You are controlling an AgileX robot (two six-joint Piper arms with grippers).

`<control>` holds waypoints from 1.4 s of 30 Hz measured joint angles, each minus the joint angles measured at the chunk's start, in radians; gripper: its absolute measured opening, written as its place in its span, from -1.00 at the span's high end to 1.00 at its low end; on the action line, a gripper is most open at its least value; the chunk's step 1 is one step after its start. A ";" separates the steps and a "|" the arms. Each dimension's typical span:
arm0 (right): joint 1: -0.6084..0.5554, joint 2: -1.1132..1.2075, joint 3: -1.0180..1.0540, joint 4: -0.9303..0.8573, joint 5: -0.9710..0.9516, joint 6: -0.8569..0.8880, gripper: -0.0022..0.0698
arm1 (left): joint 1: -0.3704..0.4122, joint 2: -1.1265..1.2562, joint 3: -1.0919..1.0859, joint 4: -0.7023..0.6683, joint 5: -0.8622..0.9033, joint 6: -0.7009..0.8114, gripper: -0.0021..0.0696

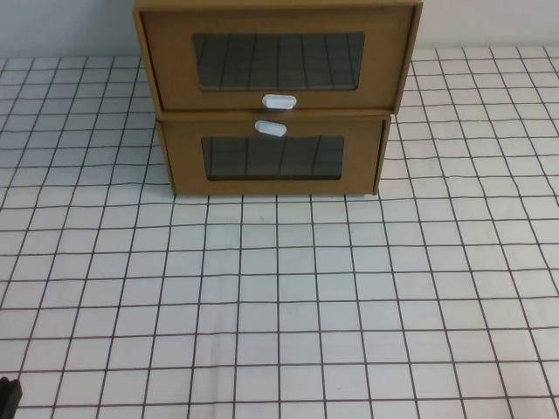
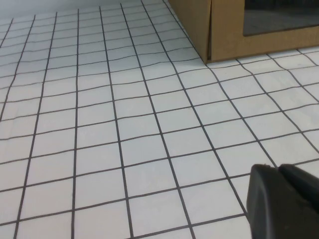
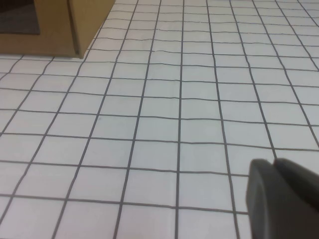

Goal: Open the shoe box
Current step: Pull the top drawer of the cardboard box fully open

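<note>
Two brown cardboard shoe boxes stand stacked at the back of the table, both closed. The upper box [image 1: 278,54] has a dark window and a white handle [image 1: 279,102] at its lower edge. The lower box [image 1: 272,157] has a white handle [image 1: 271,129] at its top edge. My left gripper [image 2: 279,168] hovers over the cloth near the front left, shut and holding nothing; a corner of the lower box [image 2: 227,30] lies well ahead of it. My right gripper [image 3: 275,162] is low at the front right, shut and holding nothing, far from the box corner [image 3: 75,25].
A white cloth with a black grid [image 1: 279,297] covers the table. A dark bit of the left arm [image 1: 7,394] shows at the high view's bottom left corner. A pale wall stands behind the boxes.
</note>
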 joint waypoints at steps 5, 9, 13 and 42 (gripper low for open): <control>0.000 0.000 0.000 0.000 0.000 0.000 0.98 | 0.000 0.000 0.000 0.000 0.000 0.000 0.96; 0.000 0.000 0.000 0.000 0.000 0.000 0.98 | 0.000 0.000 0.000 0.000 -0.013 0.000 0.96; 0.000 0.000 0.000 0.000 0.000 0.000 0.98 | 0.000 0.000 0.000 -0.002 -0.015 0.000 0.96; 0.000 0.000 0.000 0.000 0.000 0.000 0.98 | 0.000 0.000 0.002 -0.439 -0.268 -0.276 0.96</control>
